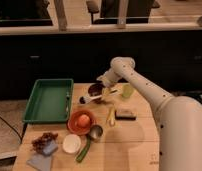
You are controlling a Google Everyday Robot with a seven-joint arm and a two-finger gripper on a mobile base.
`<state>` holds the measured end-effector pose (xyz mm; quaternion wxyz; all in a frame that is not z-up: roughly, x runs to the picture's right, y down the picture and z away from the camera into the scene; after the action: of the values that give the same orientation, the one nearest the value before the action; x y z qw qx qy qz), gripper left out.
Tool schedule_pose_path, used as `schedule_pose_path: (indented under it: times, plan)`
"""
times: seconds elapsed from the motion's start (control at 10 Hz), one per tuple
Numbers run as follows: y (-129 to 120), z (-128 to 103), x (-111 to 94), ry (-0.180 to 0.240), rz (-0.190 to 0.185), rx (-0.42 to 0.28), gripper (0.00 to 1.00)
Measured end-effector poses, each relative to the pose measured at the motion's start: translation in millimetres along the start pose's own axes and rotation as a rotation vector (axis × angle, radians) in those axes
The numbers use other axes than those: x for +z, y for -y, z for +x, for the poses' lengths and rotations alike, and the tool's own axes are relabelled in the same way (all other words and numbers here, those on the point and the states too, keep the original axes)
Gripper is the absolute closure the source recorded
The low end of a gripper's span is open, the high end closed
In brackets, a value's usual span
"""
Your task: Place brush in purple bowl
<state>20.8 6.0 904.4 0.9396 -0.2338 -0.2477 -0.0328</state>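
The purple bowl (pixel 95 89) sits at the back middle of the wooden table (pixel 134 145). The brush (pixel 91 98) shows just in front of the bowl, its white handle running left to right and its dark head (pixel 82 100) at the left end. My gripper (pixel 104 85) is at the end of the white arm, right over the bowl's right rim and close above the brush handle. I cannot tell if it touches the brush.
A green tray (pixel 49 100) lies at the left with a utensil (pixel 67 102) on its right edge. In front are an orange bowl (pixel 74 128) holding a fruit, a steel cup (pixel 95 132), a white dish (pixel 71 143), a banana (pixel 111 116) and a dark sponge (pixel 125 114). A green cup (pixel 127 90) is at the back, right of the purple bowl.
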Motion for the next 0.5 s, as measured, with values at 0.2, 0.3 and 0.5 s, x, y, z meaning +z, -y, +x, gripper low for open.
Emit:
schedule_pose_path:
  times: [0.2,0.3,0.5]
  plan:
    - [-0.6,0.3,1.1,0.001,-0.001,0.001,0.2]
    - [-0.7,0.2,1.3,0.001,-0.002,0.001,0.2]
    - [-0.5,-0.1,1.3,0.001,-0.002,0.0,0.2]
